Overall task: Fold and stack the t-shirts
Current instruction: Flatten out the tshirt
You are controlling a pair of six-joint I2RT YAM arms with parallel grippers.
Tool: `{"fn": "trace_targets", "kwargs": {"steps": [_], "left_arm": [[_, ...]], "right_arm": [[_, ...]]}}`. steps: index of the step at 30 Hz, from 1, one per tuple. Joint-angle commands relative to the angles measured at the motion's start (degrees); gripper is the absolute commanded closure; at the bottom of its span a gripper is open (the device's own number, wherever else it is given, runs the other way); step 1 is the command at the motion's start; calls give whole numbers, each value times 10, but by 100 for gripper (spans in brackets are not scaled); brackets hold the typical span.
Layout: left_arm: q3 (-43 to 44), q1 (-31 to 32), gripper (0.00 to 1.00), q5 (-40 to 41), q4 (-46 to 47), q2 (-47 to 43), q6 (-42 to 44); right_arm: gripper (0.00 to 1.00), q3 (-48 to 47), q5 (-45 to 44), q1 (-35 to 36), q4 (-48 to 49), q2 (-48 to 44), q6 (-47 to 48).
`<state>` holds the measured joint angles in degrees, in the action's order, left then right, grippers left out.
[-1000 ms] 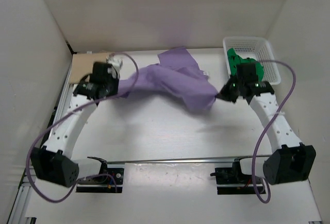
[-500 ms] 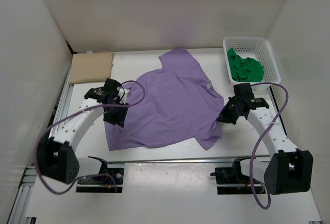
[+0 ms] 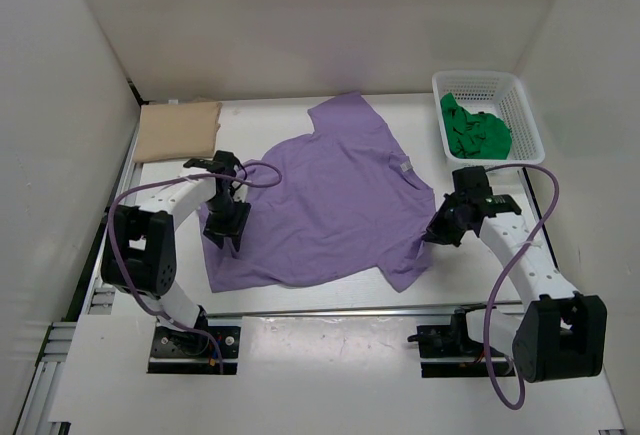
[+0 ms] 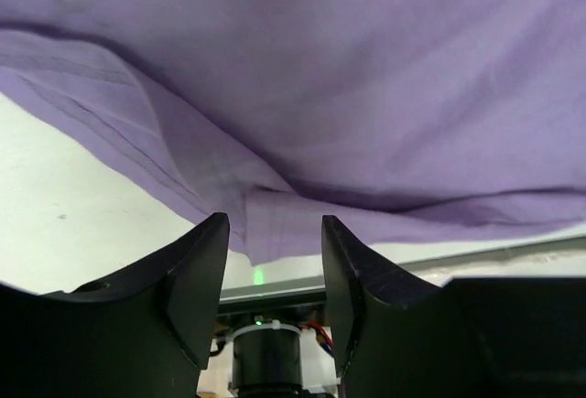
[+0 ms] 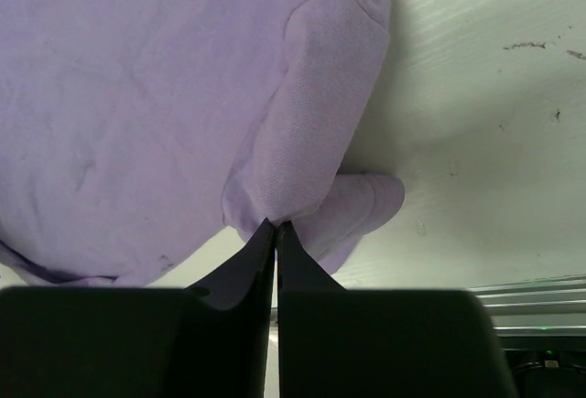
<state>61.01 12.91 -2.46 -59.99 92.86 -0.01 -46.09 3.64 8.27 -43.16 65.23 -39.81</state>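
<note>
A purple t-shirt point(image 3: 320, 205) lies spread out in the middle of the white table point(image 3: 260, 125). It is soft and thin and mostly flat, with a few gentle wrinkles. One short sleeve points toward the back, and a tiny white tag point(image 3: 405, 165) shows near the neck. The left gripper point(image 3: 228, 227) sits at the shirt's left side, near the bottom corner. In the left wrist view its two black fingers point(image 4: 197, 288) stand apart with a wide gap between them. The shirt's folded edge lies in that gap, but the fingers are not squeezing it. The right gripper point(image 3: 436, 235) sits at the shirt's right edge, near the lower right corner. In the right wrist view its thin black fingers point(image 5: 247, 265) are pressed tight together, pinching a small bit of the purple cloth at their tips. The cloth bunches up there into a fat, rounded roll with a fuzzy look. At the back right corner stands a white plastic basket point(image 3: 522, 95) with lots of little holes in its walls. A green t-shirt point(image 3: 475, 130) is crumpled inside it. At the back left lies a tan t-shirt point(image 3: 178, 130), folded into a neat, flat rectangle.
</note>
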Motion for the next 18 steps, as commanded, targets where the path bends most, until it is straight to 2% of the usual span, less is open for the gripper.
{"fn": "trace_targets", "kwargs": {"steps": [1, 3, 11, 18], "left_arm": [[-4, 1, 44, -51, -25, -15, 0], [-9, 6, 44, -68, -31, 0, 0], [-31, 12, 39, -5, 23, 18, 0], [-52, -4, 36, -5, 39, 24, 0]], "right_arm": [[100, 12, -15, -2, 4, -9, 12], [100, 12, -15, -2, 4, -9, 12], [100, 12, -15, -2, 4, -14, 12], [100, 12, -27, -2, 4, -20, 12]]}}
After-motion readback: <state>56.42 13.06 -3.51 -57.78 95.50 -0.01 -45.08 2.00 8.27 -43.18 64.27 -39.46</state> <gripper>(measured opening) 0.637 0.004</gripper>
